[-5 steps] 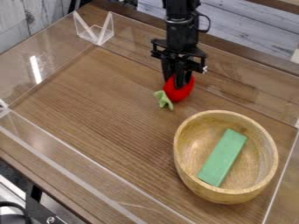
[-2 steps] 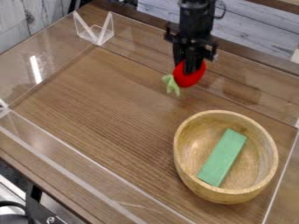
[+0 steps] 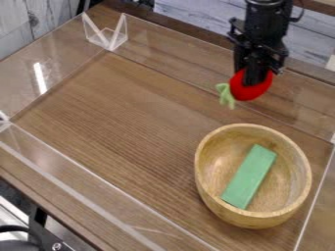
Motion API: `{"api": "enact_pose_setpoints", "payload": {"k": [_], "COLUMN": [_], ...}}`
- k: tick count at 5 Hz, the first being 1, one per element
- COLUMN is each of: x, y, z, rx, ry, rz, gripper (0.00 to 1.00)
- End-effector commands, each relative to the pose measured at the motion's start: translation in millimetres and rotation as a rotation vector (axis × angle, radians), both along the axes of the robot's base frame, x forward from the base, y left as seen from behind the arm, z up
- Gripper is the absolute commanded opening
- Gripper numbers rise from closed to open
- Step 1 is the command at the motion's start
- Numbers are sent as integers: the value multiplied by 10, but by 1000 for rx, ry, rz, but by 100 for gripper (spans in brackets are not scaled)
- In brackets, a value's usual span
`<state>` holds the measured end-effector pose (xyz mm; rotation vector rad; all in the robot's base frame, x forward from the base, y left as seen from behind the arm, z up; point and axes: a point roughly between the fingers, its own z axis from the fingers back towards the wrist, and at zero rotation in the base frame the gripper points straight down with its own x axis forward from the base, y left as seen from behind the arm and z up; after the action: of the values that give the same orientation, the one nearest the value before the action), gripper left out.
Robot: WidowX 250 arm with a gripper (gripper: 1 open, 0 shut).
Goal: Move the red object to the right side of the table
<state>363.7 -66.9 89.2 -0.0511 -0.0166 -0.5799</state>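
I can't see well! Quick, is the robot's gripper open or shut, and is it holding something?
Gripper: shut on the red toy strawberry, held above the table.

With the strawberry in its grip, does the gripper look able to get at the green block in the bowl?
Probably not as things stand: the gripper is shut on the red strawberry, so it has no free grip. The green block lies uncovered in the wooden bowl, open from above, once the strawberry is set down.

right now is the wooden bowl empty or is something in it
Not empty. The wooden bowl holds a flat green block lying on its bottom; nothing else shows inside it.
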Motion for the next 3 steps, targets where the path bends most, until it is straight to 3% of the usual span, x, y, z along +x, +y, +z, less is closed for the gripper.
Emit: {"api": "enact_pose_setpoints", "payload": {"k": [1, 3], "x": [93, 91], "y": [-256, -336], "z": [104, 100], "rx": [-21, -34], "ry": [-54, -31], "rz": [-111, -232], "gripper": [0, 0]}}
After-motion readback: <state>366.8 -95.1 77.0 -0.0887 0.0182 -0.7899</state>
